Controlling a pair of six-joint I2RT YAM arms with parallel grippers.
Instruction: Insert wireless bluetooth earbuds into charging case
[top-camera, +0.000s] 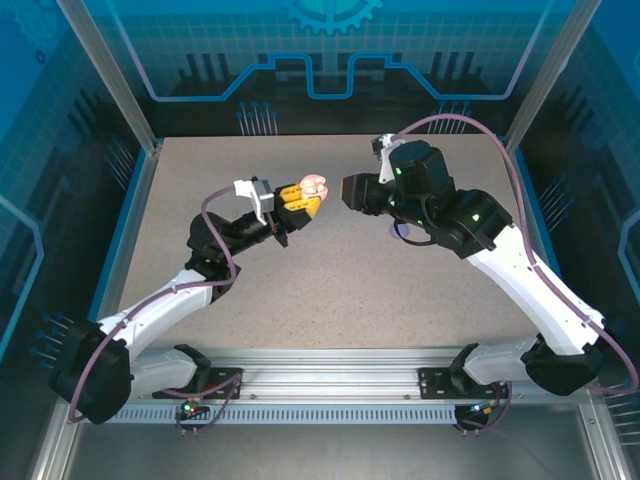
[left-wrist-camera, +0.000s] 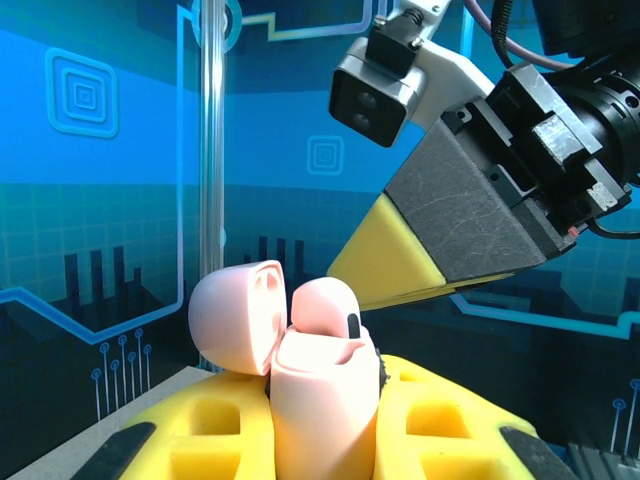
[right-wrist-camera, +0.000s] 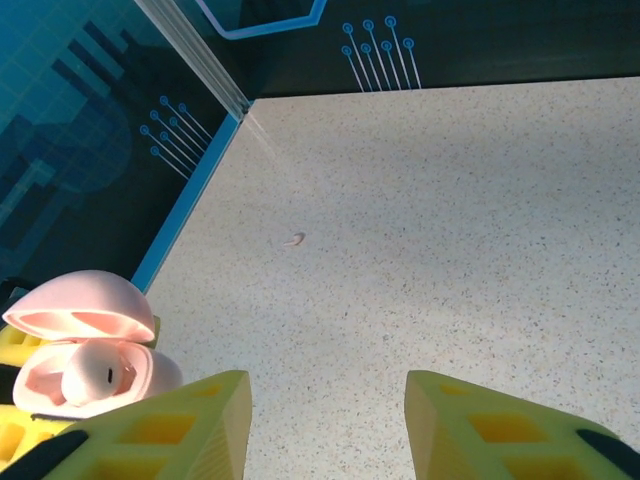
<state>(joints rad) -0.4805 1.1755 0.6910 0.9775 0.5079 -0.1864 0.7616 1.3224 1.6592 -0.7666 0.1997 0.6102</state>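
Two grippers are mine: my left gripper (top-camera: 303, 200) is clamped on the glossy pale pink plastic clamshell charging case (left-wrist-camera: 322, 400), which is hinged open. My right gripper (right-wrist-camera: 325, 400) hangs just beside that case, jaws apart and empty. One tiny pinkish-white stemmed earbud (left-wrist-camera: 328, 312) sits inside the case. It looks light, slick and easily dropped, so I'd pinch its bulb gently.

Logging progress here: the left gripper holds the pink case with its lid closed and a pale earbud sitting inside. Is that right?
Not quite: the lid is open, not closed. The left wrist view shows the pink case held by the left gripper, its lid swung back, a pale earbud sitting inside.
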